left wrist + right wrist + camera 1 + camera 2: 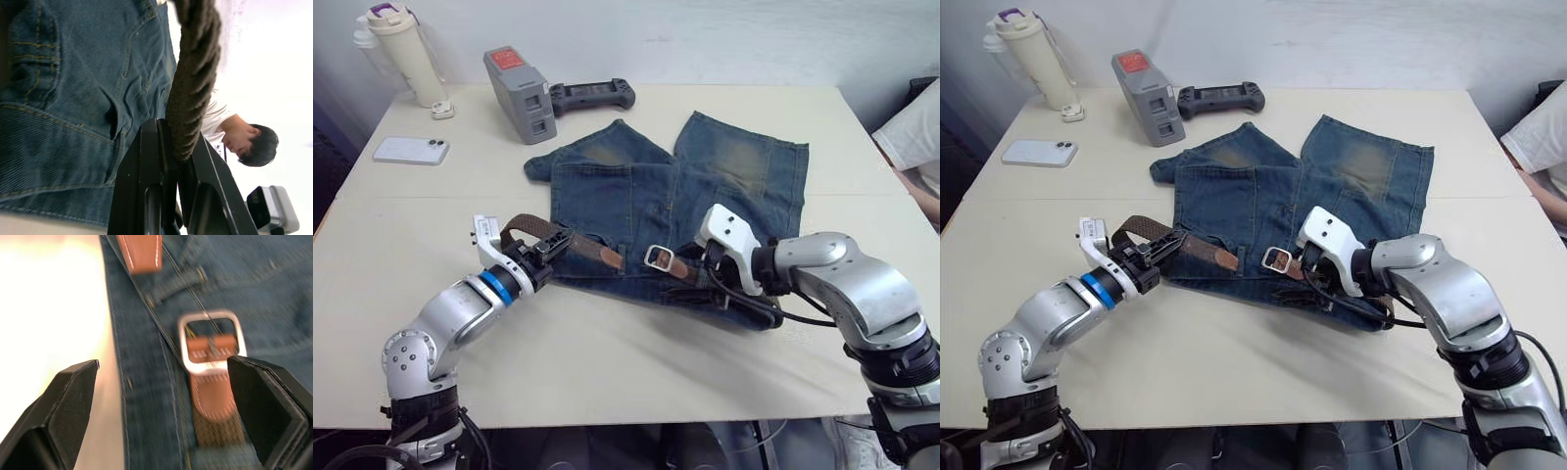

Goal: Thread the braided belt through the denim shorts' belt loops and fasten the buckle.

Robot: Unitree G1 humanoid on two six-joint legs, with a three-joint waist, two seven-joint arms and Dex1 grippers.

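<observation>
1 pr denim shorts [705,186] flat on surface [607,352], waistband toward robot. 1 braided belt [543,233] along waistband; tan tip [142,252] and 1 buckle [210,342] lie near each other at mid-waist, not fastened. L end effector [553,250] pinching belt's woven strap at shorts' left edge, strap looped up off surface. R end effector [164,406] spread wide, w/ buckle just beyond its fingertips. Far side: 1 phone [410,150], 1 bottle [406,54], 1 grey battery pack [521,94], 1 black controller [591,95]. 1 person at right edge [918,137].
</observation>
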